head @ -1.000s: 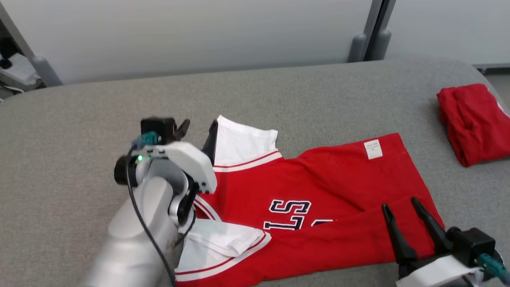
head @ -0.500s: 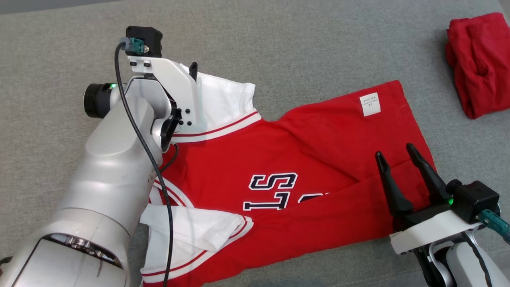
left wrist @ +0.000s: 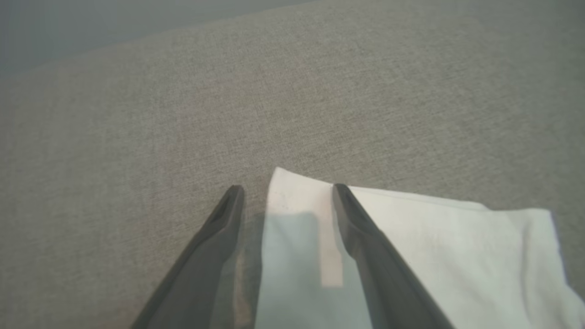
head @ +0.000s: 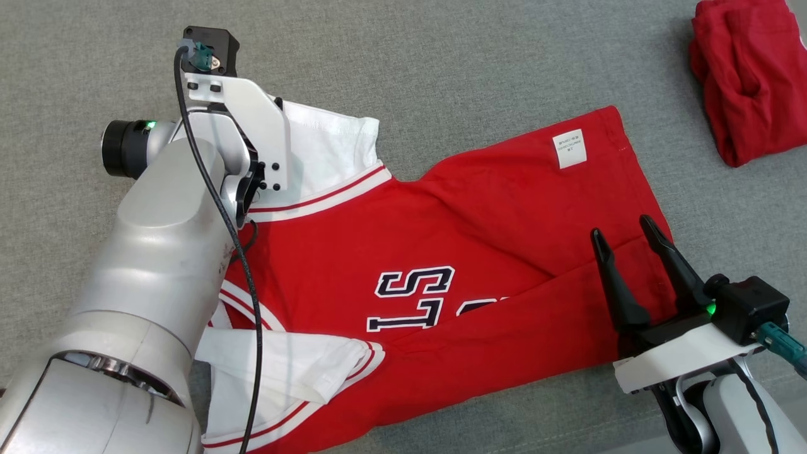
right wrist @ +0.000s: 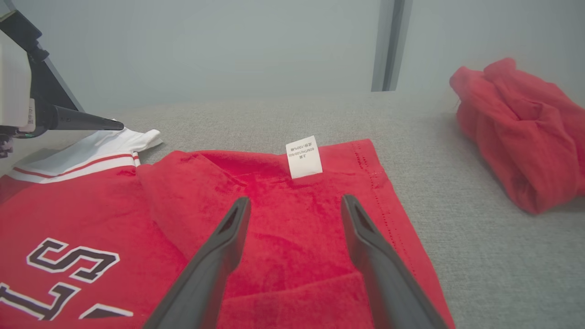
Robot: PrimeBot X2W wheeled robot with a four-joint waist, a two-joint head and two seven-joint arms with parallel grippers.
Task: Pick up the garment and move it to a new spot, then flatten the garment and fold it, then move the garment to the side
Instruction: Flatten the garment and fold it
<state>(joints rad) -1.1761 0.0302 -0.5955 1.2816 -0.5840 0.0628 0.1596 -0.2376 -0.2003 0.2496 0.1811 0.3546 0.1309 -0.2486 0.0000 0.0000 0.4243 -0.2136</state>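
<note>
The red-and-white jersey [head: 454, 252] is lying spread on the grey table [head: 441, 57]. The left gripper [left wrist: 288, 187] is straddling the corner of its white sleeve [left wrist: 434, 237], jaws released. The right gripper [right wrist: 296, 198] is hovering over the red end near the label [right wrist: 304, 157], jaws released and empty.

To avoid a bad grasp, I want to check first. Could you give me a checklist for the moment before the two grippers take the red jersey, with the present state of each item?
1. Left gripper open: ok, jaws apart at the far white sleeve.
2. Right gripper open: ok, jaws apart above the red jersey near its hem.
3. Jersey flat: not ok, a diagonal fold crosses it and the near sleeve is crumpled.
4. Contact of left fingers with cloth: cannot tell.
5. Distance from the red bundle: ok, grey surface lies between.
</note>
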